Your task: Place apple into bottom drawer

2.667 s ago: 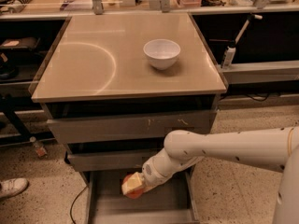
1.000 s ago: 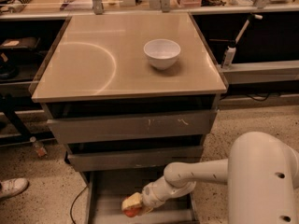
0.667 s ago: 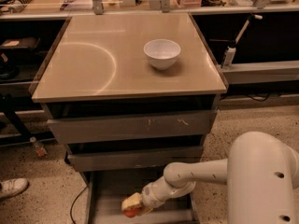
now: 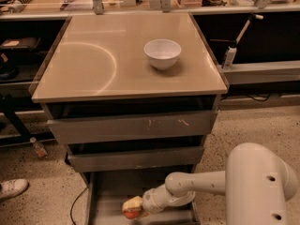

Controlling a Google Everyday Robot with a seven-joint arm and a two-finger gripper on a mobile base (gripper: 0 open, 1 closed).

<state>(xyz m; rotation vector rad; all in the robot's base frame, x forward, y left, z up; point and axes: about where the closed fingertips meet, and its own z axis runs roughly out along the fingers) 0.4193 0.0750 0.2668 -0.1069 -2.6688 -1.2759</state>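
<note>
The cabinet (image 4: 93, 74) fills most of my view, its tan top bare except for 1 dish. Next in bulk is the robot's white arm (image 4: 206, 184), which comes in from the lower right and reaches leftward at floor level. I judge it is that low because the target sits under everything else.

The bottom drawer (image 4: 110, 193) is pulled out toward me, its flat grey floor exposed so something can be lowered in from above. The 2 upper drawers (image 4: 131, 125), with their scratched fronts, are only slightly open. That leaves the space over the tray mostly unobstructed.

The white bowl (image 4: 162, 53) sits upright on the cabinet top, right of centre and well apart from the work. It plays no part here.

The gripper (image 4: 139, 207) is inside the outline of the bottom drawer, low over its floor and toward the front. The apple (image 4: 132, 212) sits right at the gripper's tip, red-orange, with the gripper's yellowish finger over it. The gripper is still clamped on it, but I cannot tell whether the fruit touches the drawer floor or hangs just above it. My read is that the placing is nearly finished and only a confirmed release and a clean retreat remain. The risk I watch for is the apple rolling on that flat floor.
</note>
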